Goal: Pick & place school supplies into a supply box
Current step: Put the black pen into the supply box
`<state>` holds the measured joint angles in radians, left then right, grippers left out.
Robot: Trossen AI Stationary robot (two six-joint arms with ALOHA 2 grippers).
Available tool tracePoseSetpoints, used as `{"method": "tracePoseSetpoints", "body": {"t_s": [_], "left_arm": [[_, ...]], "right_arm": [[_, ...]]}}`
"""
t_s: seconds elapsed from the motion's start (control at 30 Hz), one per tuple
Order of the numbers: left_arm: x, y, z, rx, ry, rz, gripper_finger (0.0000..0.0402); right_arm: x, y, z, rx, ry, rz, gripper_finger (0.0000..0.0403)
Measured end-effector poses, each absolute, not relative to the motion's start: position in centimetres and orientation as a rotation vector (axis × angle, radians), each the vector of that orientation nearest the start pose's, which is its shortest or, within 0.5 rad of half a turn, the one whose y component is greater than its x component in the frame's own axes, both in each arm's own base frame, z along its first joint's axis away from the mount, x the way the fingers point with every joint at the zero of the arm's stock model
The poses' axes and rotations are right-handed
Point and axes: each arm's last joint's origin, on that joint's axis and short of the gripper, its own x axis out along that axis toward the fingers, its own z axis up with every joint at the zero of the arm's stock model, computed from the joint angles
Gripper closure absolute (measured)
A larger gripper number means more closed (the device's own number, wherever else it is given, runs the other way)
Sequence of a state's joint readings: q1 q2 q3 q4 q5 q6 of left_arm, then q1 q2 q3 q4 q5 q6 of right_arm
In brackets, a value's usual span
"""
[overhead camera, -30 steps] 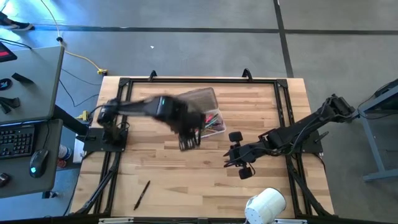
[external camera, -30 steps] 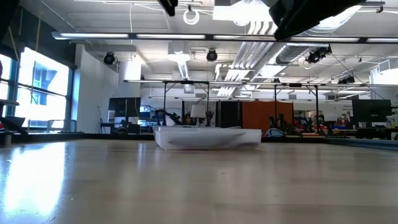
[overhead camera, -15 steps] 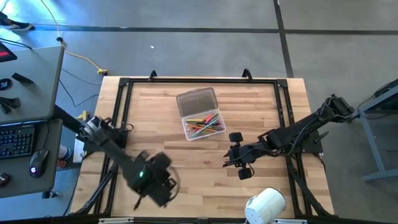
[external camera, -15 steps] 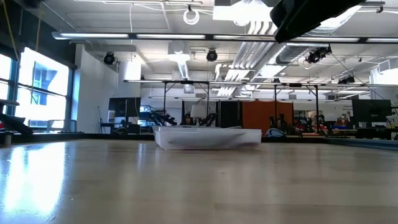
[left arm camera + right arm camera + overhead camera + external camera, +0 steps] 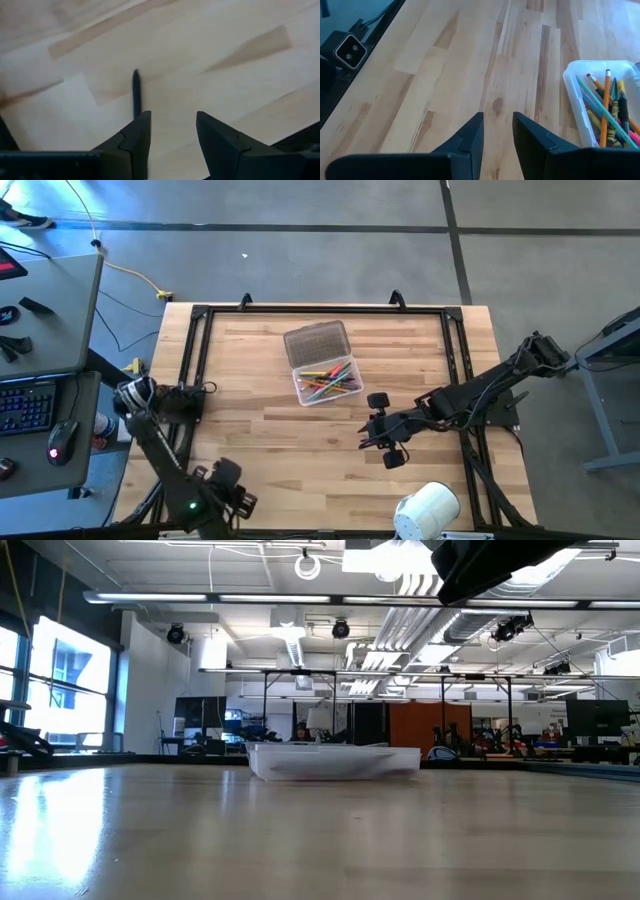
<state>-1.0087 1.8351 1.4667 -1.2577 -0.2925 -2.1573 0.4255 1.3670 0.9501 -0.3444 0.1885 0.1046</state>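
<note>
The clear supply box (image 5: 326,383) stands at the table's far middle, its ribbed lid (image 5: 316,341) folded open behind it, and several coloured pens and pencils (image 5: 606,107) lie inside. The low view shows the box (image 5: 335,762) end-on. One black pen (image 5: 136,94) lies alone on the wood near the table's near-left edge. My left gripper (image 5: 172,126) hovers open just over it, the pen's near end hidden behind one finger; in the high view the left gripper (image 5: 232,488) covers the pen. My right gripper (image 5: 385,432) waits open to the right of the box, also seen as my right gripper (image 5: 498,122).
A fat white roll (image 5: 428,510) sits at the near-right corner. A black metal frame (image 5: 190,360) runs around the table edge. A desk with keyboard and mouse (image 5: 40,405) stands off the left side. Bare wood lies between box and near edge.
My left arm has swung away from the supply box, across the table toward its near-left edge, and come down over the lone black pen, which it now covers in the high view. The box and its contents have stayed in place.
</note>
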Motion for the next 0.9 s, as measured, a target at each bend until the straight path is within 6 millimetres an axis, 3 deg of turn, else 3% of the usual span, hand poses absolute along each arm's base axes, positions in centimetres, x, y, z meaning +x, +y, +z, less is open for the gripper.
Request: {"method": "tracePoseSetpoints", "body": {"t_s": [0.27,0.57,0.9], "left_arm": [[15.5,-28.1,19.7,-0.798,1.036,0.914,0.0211],[14.8,-27.6,15.9,-0.825,1.068,0.861,0.0211],[14.4,-26.8,14.2,-0.828,1.062,0.841,0.0211]], "right_arm": [[26.3,11.3,25.3,-0.143,0.714,0.189,0.0315],[26.3,11.3,25.3,-0.143,0.714,0.189,0.0316],[26.3,11.3,25.3,-0.143,0.714,0.188,0.0316]]}}
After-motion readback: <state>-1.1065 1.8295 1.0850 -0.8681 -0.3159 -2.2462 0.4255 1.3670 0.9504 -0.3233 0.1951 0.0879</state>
